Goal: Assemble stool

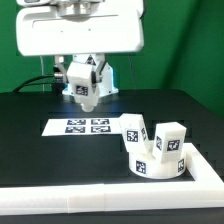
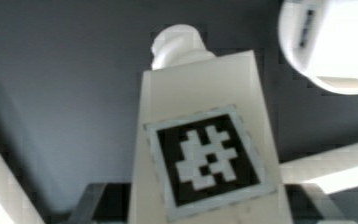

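My gripper [image 1: 85, 92] hangs above the black table at the back, left of centre, shut on a white block leg [image 1: 87, 99]. In the wrist view the leg [image 2: 197, 110] runs out from between the dark fingers [image 2: 115, 204], tag facing the camera and its rounded peg end [image 2: 176, 42] pointing away. The gripper [image 2: 208, 205] grips the leg's near end. The round white seat [image 1: 158, 168] lies at the exterior view's right, with two tagged legs [image 1: 135, 131] [image 1: 171, 138] standing up from it. The seat's edge shows in the wrist view [image 2: 336, 45].
The marker board [image 1: 84, 125] lies flat on the table below the gripper. The long white L-shaped border wall [image 1: 100, 198] runs along the front edge and up the exterior view's right side, close to the seat.
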